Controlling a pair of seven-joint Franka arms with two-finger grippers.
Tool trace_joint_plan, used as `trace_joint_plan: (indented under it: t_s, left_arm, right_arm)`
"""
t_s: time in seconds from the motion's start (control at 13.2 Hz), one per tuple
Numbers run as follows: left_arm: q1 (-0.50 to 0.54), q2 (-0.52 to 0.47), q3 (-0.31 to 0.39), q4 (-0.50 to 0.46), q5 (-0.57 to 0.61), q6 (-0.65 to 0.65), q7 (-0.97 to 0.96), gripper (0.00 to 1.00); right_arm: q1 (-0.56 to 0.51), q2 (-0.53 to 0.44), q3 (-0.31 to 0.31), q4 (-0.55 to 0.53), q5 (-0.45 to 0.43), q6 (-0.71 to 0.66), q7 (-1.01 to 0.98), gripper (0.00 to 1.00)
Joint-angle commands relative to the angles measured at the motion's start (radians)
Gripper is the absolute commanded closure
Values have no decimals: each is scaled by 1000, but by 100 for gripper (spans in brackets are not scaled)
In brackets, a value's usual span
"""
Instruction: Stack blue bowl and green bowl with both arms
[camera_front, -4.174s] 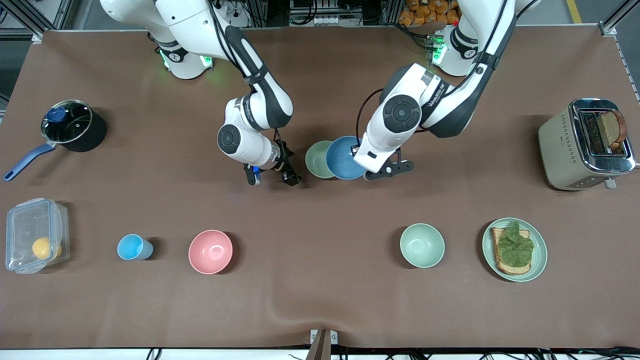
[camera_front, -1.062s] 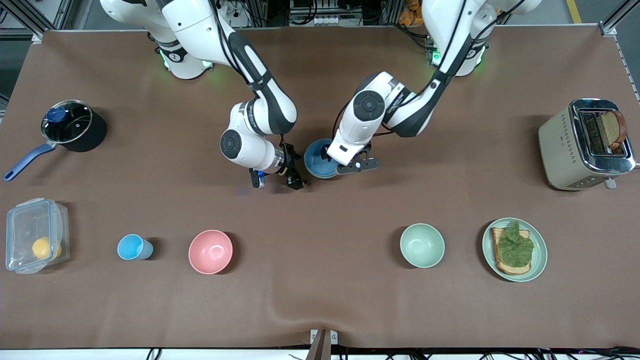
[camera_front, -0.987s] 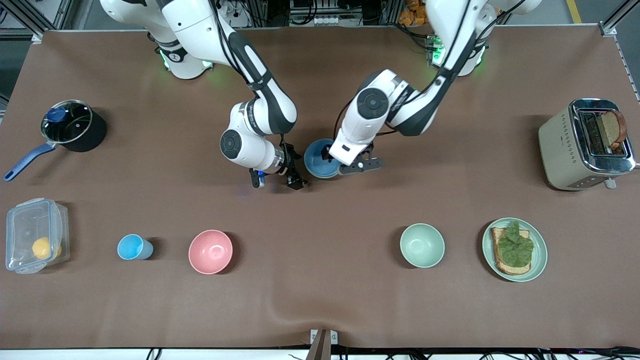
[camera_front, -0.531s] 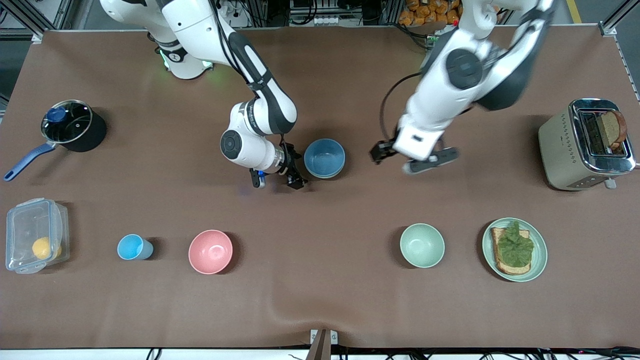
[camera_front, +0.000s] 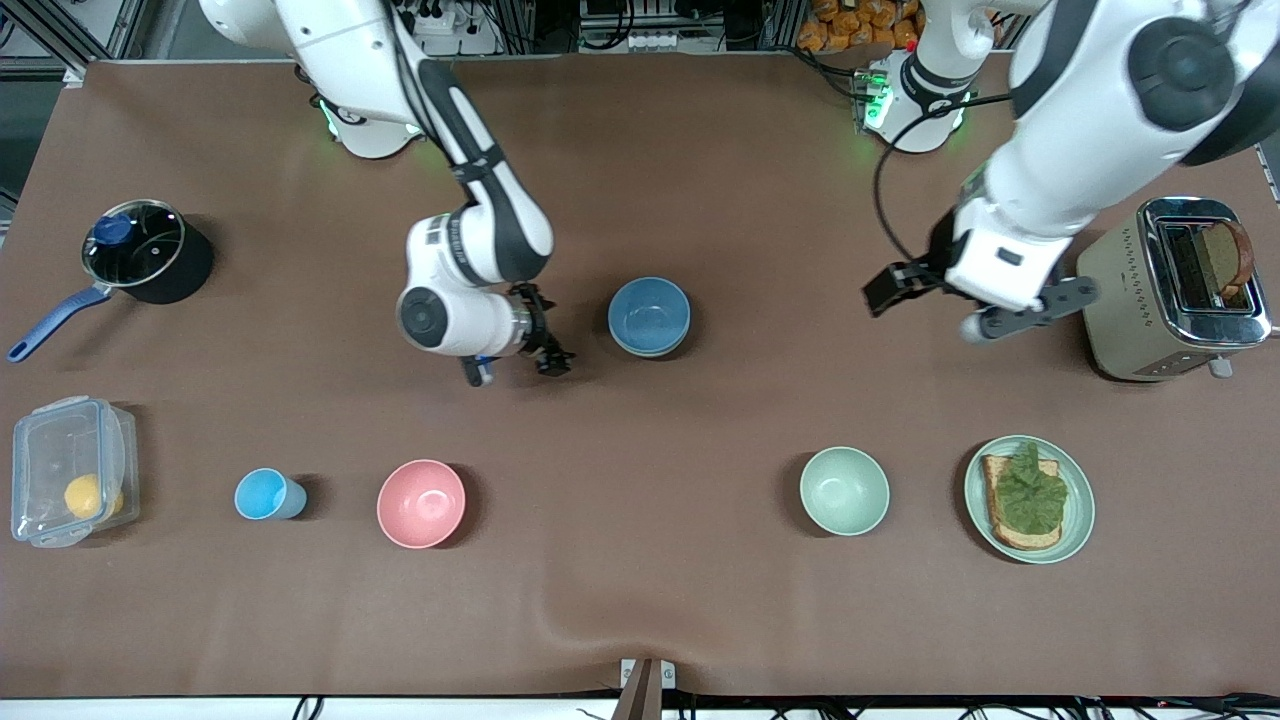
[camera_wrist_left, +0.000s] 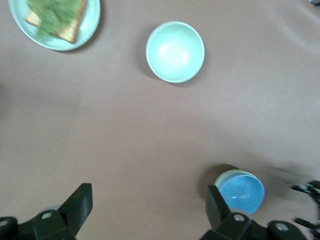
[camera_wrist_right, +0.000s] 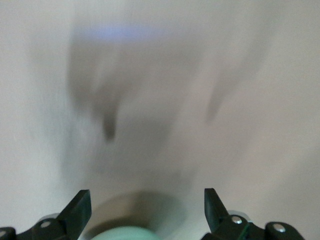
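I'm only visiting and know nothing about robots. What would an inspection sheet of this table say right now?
Surface: brown table, a ripple at its near edge.
Job's things: blue bowl nested in green bowl, only a rim sliver showing.
Clutter: pot, box holding a yellow fruit, cup, pink bowl, mint bowl, plate with toast, toaster.
Grippers: left gripper open, high beside the toaster; right gripper open, empty, beside the stack.
Cables: black cable on the left arm.
Surroundings: wiring, frames.
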Motion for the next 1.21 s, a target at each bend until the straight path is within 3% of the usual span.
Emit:
trace_joint_plan:
  t_s: [0.0, 0.23, 0.38, 0.53, 0.68, 0.91, 1.14]
  left_arm:
    - [52, -59, -4, 12, 42, -79, 89, 0]
    - [148, -79, -7, 17, 38, -119, 225, 0]
    - [168, -85, -6, 17, 35, -128, 273, 0]
    - [166, -87, -4, 17, 41, -128, 276, 0]
    - [168, -107, -3, 17, 41, -128, 276, 0]
    - [166, -118, 10, 15, 39, -142, 294, 0]
    - [168, -145, 34, -6, 41, -151, 377, 0]
  right_arm:
    - [-6, -83, -78, -15, -75, -120, -60, 0]
    - [-6, -143, -184, -7, -130, -244, -166, 0]
    - [-6, -162, -211, 14, -215, -301, -192, 0]
    - [-9, -162, -234, 92, -340, -406, -224, 0]
    - [-28, -157, -276, 187, -357, -526, -284, 0]
    - [-108, -160, -300, 303, -469, -643, -549, 0]
    - [-237, -191, -291, 343, -487, -669, -758, 0]
